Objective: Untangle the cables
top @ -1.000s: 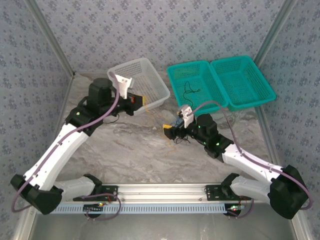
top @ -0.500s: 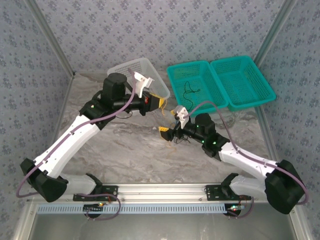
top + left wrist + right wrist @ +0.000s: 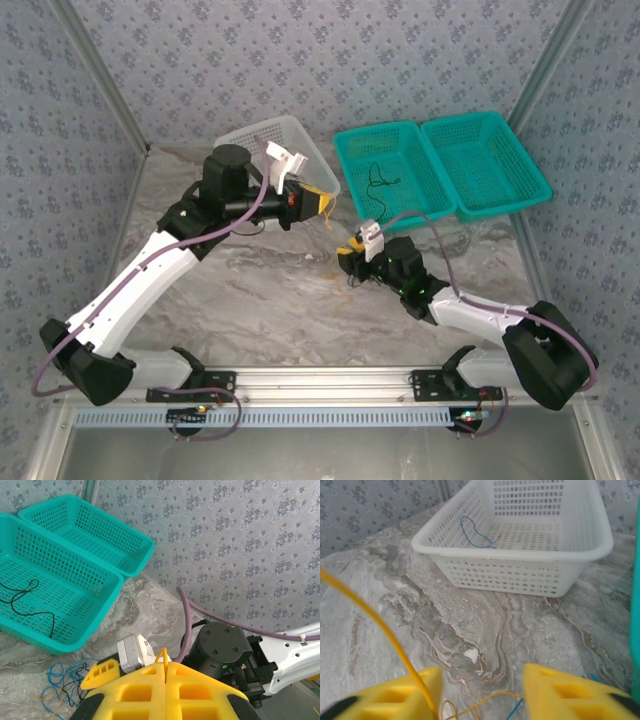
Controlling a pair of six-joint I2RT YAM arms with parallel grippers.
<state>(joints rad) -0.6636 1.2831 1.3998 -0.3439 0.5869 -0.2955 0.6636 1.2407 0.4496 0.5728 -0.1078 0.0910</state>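
My left gripper (image 3: 322, 203) hangs in front of the white basket, shut on a yellow cable (image 3: 165, 655) that loops out between its closed fingertips (image 3: 166, 663). That yellow cable (image 3: 340, 232) runs down to the small tangle of cables (image 3: 352, 274) on the table, where blue strands (image 3: 56, 681) lie bunched. Low over the tangle, my right gripper (image 3: 347, 262) has its jaws apart (image 3: 481, 680). The yellow cable (image 3: 375, 620) slants past the inner side of its left finger (image 3: 405, 695). A blue cable (image 3: 475, 532) lies in the white basket, a black cable (image 3: 378, 178) in the left teal basket.
The white basket (image 3: 300, 140) stands at the back, just behind my left gripper. Two teal baskets, one (image 3: 345, 170) beside the other (image 3: 530, 170), sit at the back right. Patterned walls close the table on three sides. Marble tabletop (image 3: 260, 290) lies in front of the tangle.
My left gripper swung right from the white basket's front, then held still with the yellow cable. My right gripper sank lower, close to the tangle.
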